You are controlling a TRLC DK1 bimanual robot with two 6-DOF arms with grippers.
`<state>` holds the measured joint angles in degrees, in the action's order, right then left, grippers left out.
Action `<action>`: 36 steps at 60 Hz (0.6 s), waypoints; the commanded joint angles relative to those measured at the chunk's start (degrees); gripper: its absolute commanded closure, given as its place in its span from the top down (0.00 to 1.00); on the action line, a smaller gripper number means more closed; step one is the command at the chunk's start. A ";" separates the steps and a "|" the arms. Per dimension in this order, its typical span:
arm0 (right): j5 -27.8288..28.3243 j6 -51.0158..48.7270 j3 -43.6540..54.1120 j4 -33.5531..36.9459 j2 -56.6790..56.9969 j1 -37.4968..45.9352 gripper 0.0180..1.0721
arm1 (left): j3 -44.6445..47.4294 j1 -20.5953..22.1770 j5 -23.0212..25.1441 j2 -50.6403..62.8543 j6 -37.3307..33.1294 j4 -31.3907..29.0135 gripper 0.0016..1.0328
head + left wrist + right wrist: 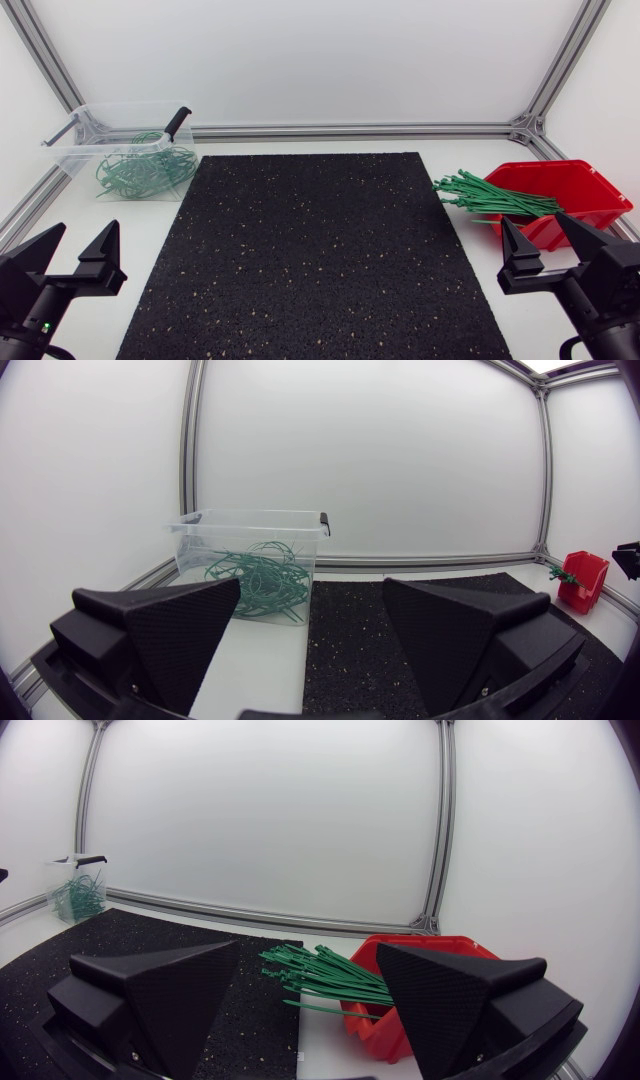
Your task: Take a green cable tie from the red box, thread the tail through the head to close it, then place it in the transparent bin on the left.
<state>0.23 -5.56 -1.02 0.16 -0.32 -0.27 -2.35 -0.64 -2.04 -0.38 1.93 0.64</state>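
Spread and empty, the fingers of the left gripper (82, 245) and right gripper (535, 240) rest at the worktop's near corners. Green cable ties (490, 195) jut from the red box (585, 200) at the right edge, likely for easy picking. The transparent bin (75, 158) sits at the far left corner.

The mat (315, 255) is black with tiny light dots. At 3 o'clock, the box (585, 185) is red and its cable ties (490, 197) are green. At 10 o'clock, the clear bin (70, 157) holds green loops (145, 170).

Rough speckled black rubber mat (310, 250), clear glossy plastic bin (72, 160), glossy red plastic box (590, 185), smooth green plastic ties (495, 198)
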 commanded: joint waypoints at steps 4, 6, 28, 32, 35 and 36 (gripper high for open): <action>0.12 1.08 1.10 -0.34 0.76 0.19 0.95 | 2.26 -0.06 -0.42 -0.32 0.18 -0.82 0.96; 0.12 1.08 1.10 -0.34 0.76 0.19 0.95 | 2.26 -0.06 -0.42 -0.32 0.18 -0.82 0.96; -0.05 1.87 -4.43 1.33 0.76 0.01 0.95 | 2.26 -0.32 -0.42 -0.32 0.18 -0.73 0.96; -0.32 2.13 -6.89 2.74 0.67 -0.17 0.95 | 2.26 -0.41 -0.42 -0.32 0.18 -0.82 0.96; -0.41 2.22 -8.56 3.79 0.58 -0.34 0.95 | 2.26 -0.41 -0.42 -0.32 0.18 -0.82 0.96; -0.41 2.66 -9.62 4.41 0.49 -0.43 0.95 | 2.26 -0.41 -0.42 -0.32 0.18 -0.82 0.96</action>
<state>-0.01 -4.49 -6.63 3.46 -0.32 -0.32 -2.35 -0.64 -2.02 -0.38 1.91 0.64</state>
